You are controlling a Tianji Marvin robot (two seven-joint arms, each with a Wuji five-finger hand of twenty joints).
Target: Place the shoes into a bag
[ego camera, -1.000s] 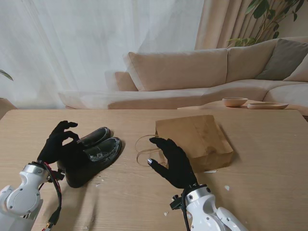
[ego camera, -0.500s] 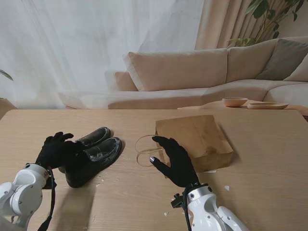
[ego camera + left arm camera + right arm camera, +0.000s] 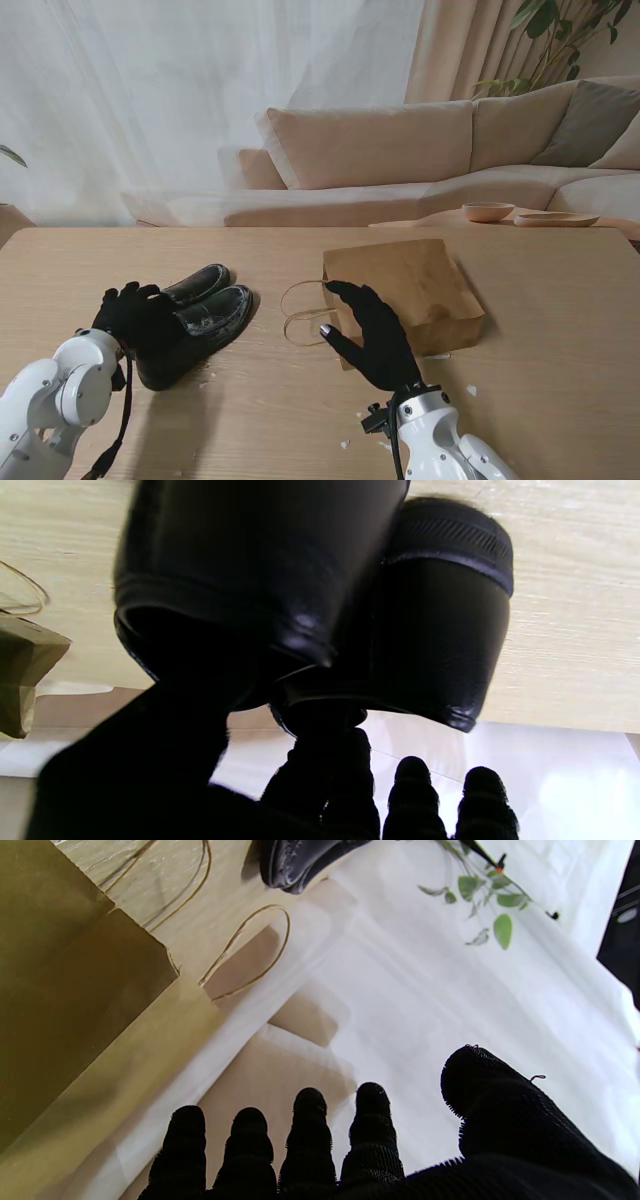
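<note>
Two black leather shoes (image 3: 205, 315) lie side by side on the wooden table (image 3: 560, 300), left of centre, toes pointing away from me. My left hand (image 3: 130, 312) rests at their heels. In the left wrist view the shoes (image 3: 300, 580) fill the frame; the thumb and one fingertip (image 3: 325, 740) touch them and the other fingers stand straight and apart. A brown paper bag (image 3: 410, 285) lies flat right of centre, its string handles (image 3: 300, 310) toward the shoes. My right hand (image 3: 372, 335) hovers open over the bag's near left corner, holding nothing. The right wrist view shows the bag (image 3: 60, 965), its handles (image 3: 250, 950) and one shoe toe (image 3: 295, 860).
Small white scraps (image 3: 471, 390) lie on the table near my right arm. Beyond the far edge stand a beige sofa (image 3: 400, 150), a low table with a bowl (image 3: 488, 211) and a plate (image 3: 556, 219), and a plant (image 3: 550, 30).
My left hand dropped from above the shoes' heels onto them and its fingers spread. My right hand edged slightly away from me and right, over the bag's corner.
</note>
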